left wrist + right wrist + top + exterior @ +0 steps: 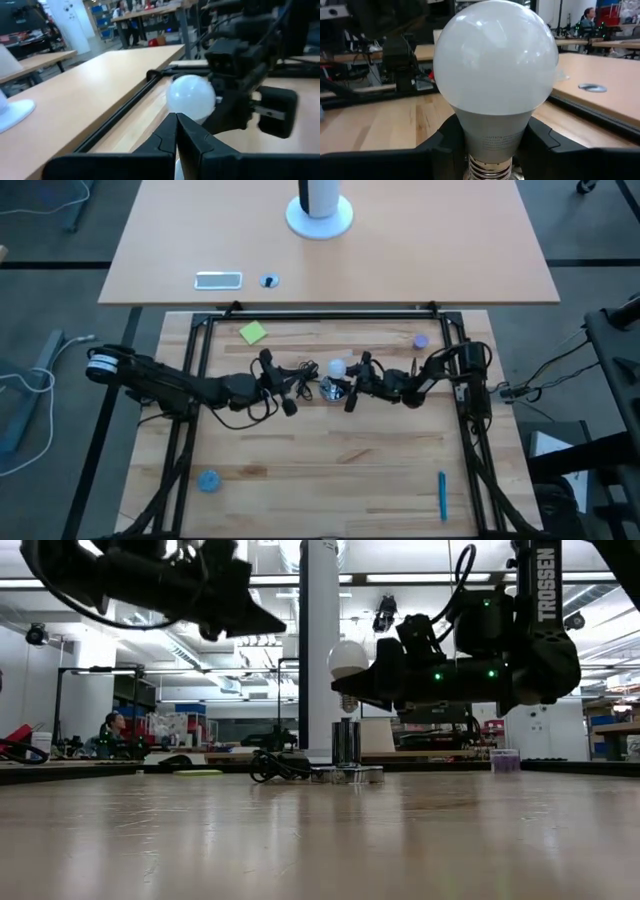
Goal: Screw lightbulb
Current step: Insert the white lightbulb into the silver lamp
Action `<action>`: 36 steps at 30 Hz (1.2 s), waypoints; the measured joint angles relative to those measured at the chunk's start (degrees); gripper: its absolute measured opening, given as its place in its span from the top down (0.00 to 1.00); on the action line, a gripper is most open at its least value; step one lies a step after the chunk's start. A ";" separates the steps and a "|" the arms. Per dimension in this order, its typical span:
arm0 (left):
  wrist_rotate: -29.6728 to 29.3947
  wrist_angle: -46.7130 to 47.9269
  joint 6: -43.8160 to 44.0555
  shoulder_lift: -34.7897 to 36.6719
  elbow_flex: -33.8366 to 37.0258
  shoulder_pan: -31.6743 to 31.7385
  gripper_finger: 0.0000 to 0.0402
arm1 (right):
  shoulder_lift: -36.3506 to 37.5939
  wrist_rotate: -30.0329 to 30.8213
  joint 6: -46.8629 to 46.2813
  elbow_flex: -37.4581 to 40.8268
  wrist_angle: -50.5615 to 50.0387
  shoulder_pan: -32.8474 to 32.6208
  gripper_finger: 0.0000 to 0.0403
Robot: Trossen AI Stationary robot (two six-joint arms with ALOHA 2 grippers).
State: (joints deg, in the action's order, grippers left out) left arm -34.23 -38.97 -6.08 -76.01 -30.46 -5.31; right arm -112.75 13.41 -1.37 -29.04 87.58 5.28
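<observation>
The whitish lightbulb (495,75) stands upright, round end up, in my right gripper (490,145). In the low view the lightbulb (348,658) hangs just above the shiny silver socket (346,745), which stands on its base on the table with a black cord (280,766) leading off. My left gripper (176,131) is shut and empty, raised beside the lightbulb (190,97) on its left. In the high view my left gripper (290,388), the lightbulb (338,367) and my right gripper (352,378) meet at mid-table. My right gripper pinches the bulb's grey neck (492,131), below the round globe and above the screw thread (487,170), between its two fingers. The fingers (545,142) come level from the table's right side. The bulb is upright, thread down, lifted clear above the socket.
A green note (253,332) and a purple disc (421,340) lie near the far edge. A blue object (208,480) and a blue pen (442,495) lie near the front. A far desk (330,275) holds a white stand (320,215).
</observation>
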 joint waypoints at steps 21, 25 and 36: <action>-8.29 -5.61 2.13 -16.67 -2.98 2.07 1.00 | 0.00 0.70 2.87 -1.51 -8.69 0.04 0.71; -8.32 -5.61 1.45 -19.51 -5.74 2.23 1.00 | 0.00 1.60 3.05 -1.51 -9.37 0.00 0.71; -8.23 -5.61 -3.92 -22.86 -11.19 2.44 1.00 | 0.04 1.73 4.04 -1.46 -9.63 0.00 0.63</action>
State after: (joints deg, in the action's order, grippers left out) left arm -42.46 -44.58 -10.00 -98.87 -41.65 -2.87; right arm -112.71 15.14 2.66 -30.50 77.95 5.28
